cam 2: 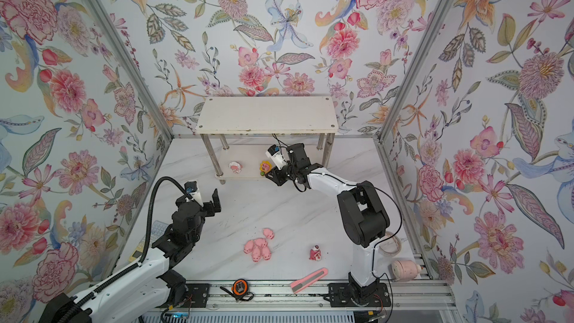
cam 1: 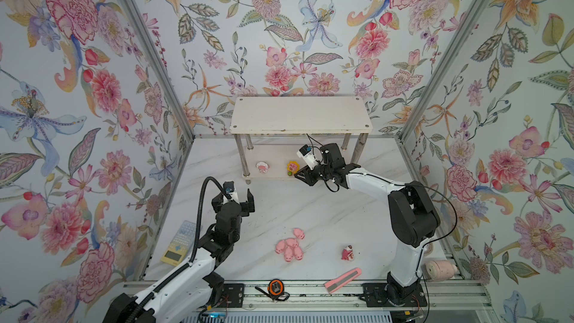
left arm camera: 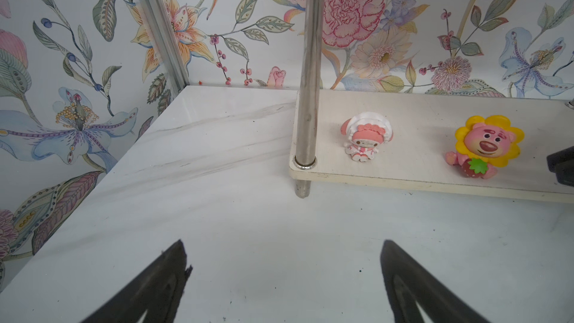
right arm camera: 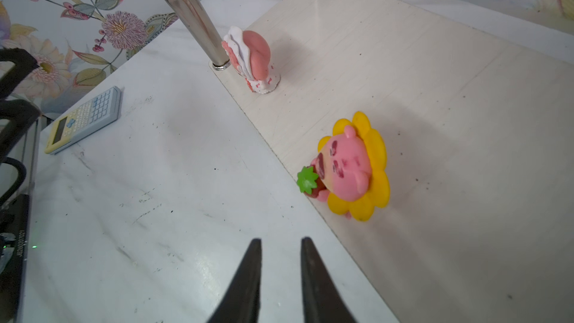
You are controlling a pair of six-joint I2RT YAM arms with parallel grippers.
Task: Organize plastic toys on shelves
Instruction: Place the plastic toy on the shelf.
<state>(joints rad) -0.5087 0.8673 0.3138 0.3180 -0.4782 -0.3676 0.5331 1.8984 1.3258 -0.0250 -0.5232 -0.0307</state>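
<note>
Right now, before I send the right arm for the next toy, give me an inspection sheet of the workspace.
Surface: white marbled tabletop, a few dark specks.
Job's things: bonnet figurine and yellow-flower figurine stand on the lower shelf board; nothing seen on the top shelf board; five pigs and red-pink figurine on the tabletop.
Clutter: calculator, tape measure, pink-and-grey bar, pink round object by the right arm's base.
Grippers: left gripper open, empty; right gripper jaws narrowly apart, empty, beside the yellow-flower figurine.
Cables: black conduit arches over the left arm; thin black cable loops off the right arm.
Surroundings: floral walls, aluminium frame posts.
</note>
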